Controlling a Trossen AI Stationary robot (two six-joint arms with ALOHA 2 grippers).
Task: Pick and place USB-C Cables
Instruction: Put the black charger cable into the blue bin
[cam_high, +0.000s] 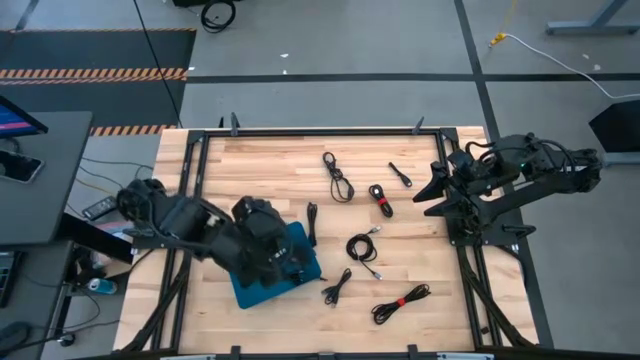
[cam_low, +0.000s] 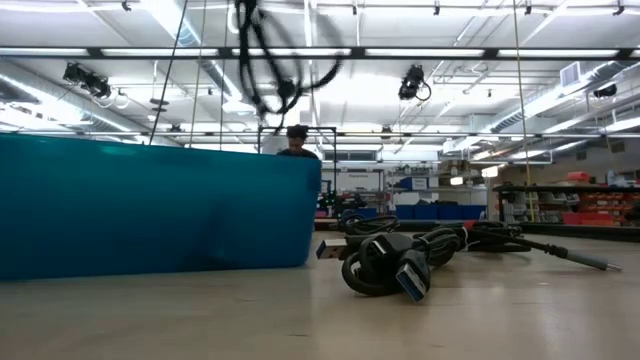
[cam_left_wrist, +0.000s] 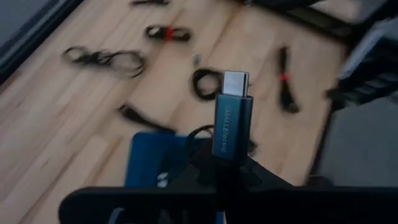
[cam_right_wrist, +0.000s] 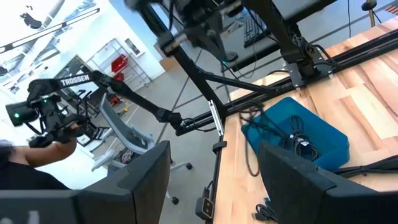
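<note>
My left gripper (cam_high: 285, 262) hangs over the blue tray (cam_high: 305, 245) near the table's front left, shut on a black USB-C cable whose plug (cam_left_wrist: 233, 115) sticks out past the fingers. In the low view the cable's loop (cam_low: 278, 70) dangles above the tray (cam_low: 150, 205). The right wrist view shows black cables (cam_right_wrist: 300, 142) lying inside the tray. Several more coiled cables lie on the wood, among them one (cam_high: 338, 178), one with a red tie (cam_high: 380, 200) and one (cam_high: 362, 247). My right gripper (cam_high: 437, 187) waits open at the right edge, well above the table. My left gripper pinches the cable just behind its plug housing (cam_left_wrist: 229, 155) between its two shut fingers. The metal tip points away past the fingertips. The rest of the cable hangs slack below the gripper, clear of the table, above the tray.
Loose cables lie right of the tray: one at its far right corner (cam_high: 312, 222), one (cam_high: 337, 287) and a red-tied one (cam_high: 400, 303) toward the near edge, and a short one (cam_high: 400, 175) farther back. Black frame rails (cam_high: 320, 132) border the table. A person (cam_low: 296, 140) stands beyond it.
</note>
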